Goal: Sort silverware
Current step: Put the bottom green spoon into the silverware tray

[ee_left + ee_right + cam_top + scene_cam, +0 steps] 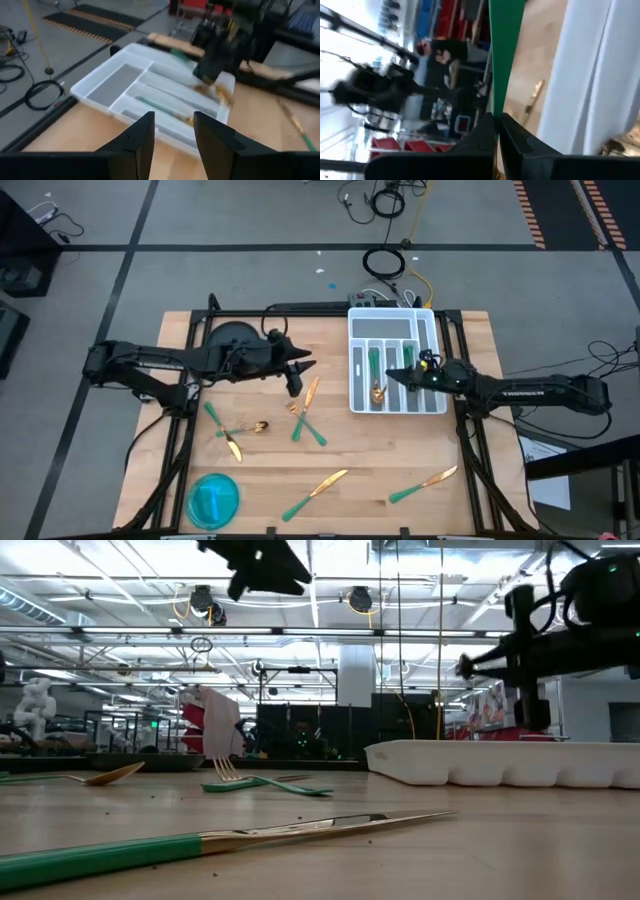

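The silverware has gold heads and green handles. Several pieces lie loose on the wooden table: a fork (308, 402), a spoon (250, 427) and four knives (318, 490) (424, 485). One piece (375, 365) lies in the white compartmented tray (430, 330). My right gripper (398, 375) hovers over the tray, shut on a green-handled piece (506, 60). My left gripper (295, 377) hangs open above the table, left of the tray, with nothing between its fingers (145, 142). My right gripper pinches the piece's green handle (499, 107) between its two shut fingers. The fingers come in level from the table's right side and lie across the handle. The piece is lifted clear above the tray. Its gold end is not plain to see.
A blue round bowl (213, 500) stands at the table's near left corner. Cables and a grey box (375, 300) lie just beyond the tray's far end. Bare wood shows between the loose pieces and the near edge.
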Controlling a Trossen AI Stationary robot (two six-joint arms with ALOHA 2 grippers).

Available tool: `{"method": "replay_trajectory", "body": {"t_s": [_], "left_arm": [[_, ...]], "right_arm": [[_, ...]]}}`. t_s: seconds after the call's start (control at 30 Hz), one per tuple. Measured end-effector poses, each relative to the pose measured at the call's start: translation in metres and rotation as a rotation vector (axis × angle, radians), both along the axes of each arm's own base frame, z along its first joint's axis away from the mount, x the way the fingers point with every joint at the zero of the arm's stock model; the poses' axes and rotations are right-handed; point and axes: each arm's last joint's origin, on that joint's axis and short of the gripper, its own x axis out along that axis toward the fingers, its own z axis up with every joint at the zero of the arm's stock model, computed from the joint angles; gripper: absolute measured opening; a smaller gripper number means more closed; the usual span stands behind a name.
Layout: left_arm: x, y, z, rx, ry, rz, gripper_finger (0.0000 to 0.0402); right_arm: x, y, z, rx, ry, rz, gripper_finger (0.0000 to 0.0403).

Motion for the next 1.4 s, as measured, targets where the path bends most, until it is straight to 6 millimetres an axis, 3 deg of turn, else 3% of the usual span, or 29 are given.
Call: {"method": "replay_trajectory", "body": {"t_s": [0.23,0.43,0.57,0.67,0.83,1.2,1.4], "left_arm": [[0.047,0.036,-0.015,-0.18,-0.292,-0.182,0.0143],[0.079,0.078,-0.054,-0.547,-0.472,-0.371,0.0143],[0.092,0.096,-0.083,-0.757,-0.559,-0.441,0.0143],[0.101,0.107,-0.093,-0.844,-0.639,-0.511,0.0143],[0.115,0.107,-0.085,-0.856,-0.771,-0.649,0.0143],[0.142,0.101,-0.074,-0.817,-0.615,-0.699,0.0143],[0.14,0.102,-0.069,-0.785,-0.661,-0.725,0.0143]], "right_arm": [[0.004,-0.001,0.015,-0.106,-0.159,0.053,0.0],[0.003,-0.001,0.023,-0.161,-0.223,0.05,0.0],[0.003,0.0,0.023,-0.179,-0.219,0.074,0.0],[0.004,0.0,0.024,-0.186,-0.221,0.086,0.0],[0.012,-0.001,0.039,-0.222,-0.247,0.127,0.0],[0.051,-0.008,0.088,-0.394,-0.277,0.266,0.0],[0.073,-0.013,0.091,-0.412,-0.242,0.321,0.0]]}}
